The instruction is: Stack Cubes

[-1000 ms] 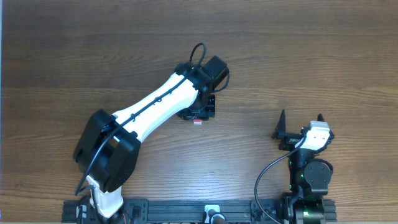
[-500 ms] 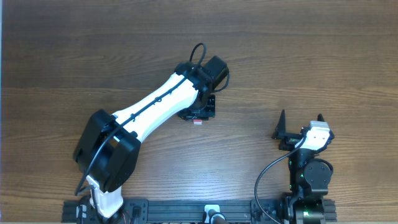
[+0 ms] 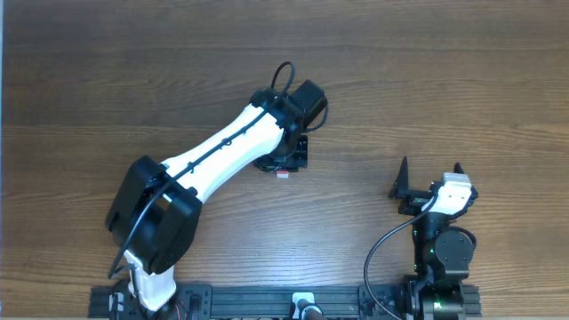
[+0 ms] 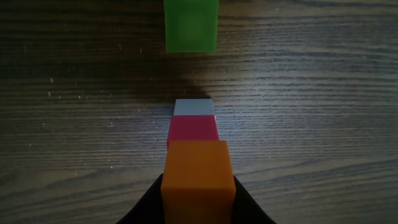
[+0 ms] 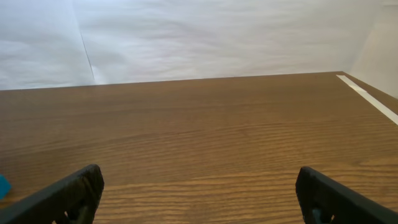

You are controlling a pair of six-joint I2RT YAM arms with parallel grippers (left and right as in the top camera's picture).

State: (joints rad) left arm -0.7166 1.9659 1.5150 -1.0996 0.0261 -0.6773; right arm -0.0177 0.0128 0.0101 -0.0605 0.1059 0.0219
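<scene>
Nothing has moved: the left gripper [image 4: 198, 211] clamps an orange cube [image 4: 198, 180] just above the red cube [image 4: 193, 129] mid-table, while the right gripper [image 5: 199, 177] gapes empty. Released off-centre, the orange cube could slide off.

The left gripper [image 4: 198, 214] clamps the orange cube [image 4: 198, 177]. Just beyond it sit a red cube [image 4: 193, 129] and a grey cube [image 4: 194, 107]. A green cube [image 4: 191, 25] lies well apart on the wooden table [image 4: 323, 93].

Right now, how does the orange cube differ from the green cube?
The orange cube sits gripped in the left claw; the green cube lies free on the table. The orange cube is close by the red cube; the green cube stands alone, farther off. Both are plain, single-coloured cubes.
</scene>
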